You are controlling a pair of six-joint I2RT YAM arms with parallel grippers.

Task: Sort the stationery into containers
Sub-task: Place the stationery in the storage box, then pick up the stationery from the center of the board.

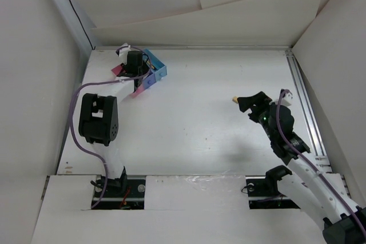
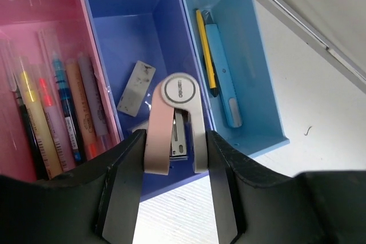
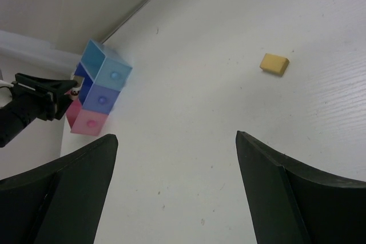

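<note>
My left gripper [image 2: 174, 152] is opening around a small pink-and-white stapler [image 2: 178, 92] over the near end of the purple-blue box [image 2: 126, 27]. A grey flat piece [image 2: 136, 87] lies in that box. The pink box [image 2: 34, 4] holds several pens [image 2: 63, 107]. The light-blue box [image 2: 246, 55] holds a light-blue stick [image 2: 223, 72] and a yellow pencil [image 2: 205, 50]. In the top view my left gripper [image 1: 134, 64] covers the boxes [image 1: 157, 67] at the far left. My right gripper [image 3: 177, 136] is open and empty above the table, with a beige eraser [image 3: 274, 64] ahead of it; the eraser also shows in the top view [image 1: 234, 100].
White walls close the table at the back and on both sides. A metal rail [image 1: 306, 107] runs along the right edge. The left arm's cable [image 1: 74, 118] loops at the left.
</note>
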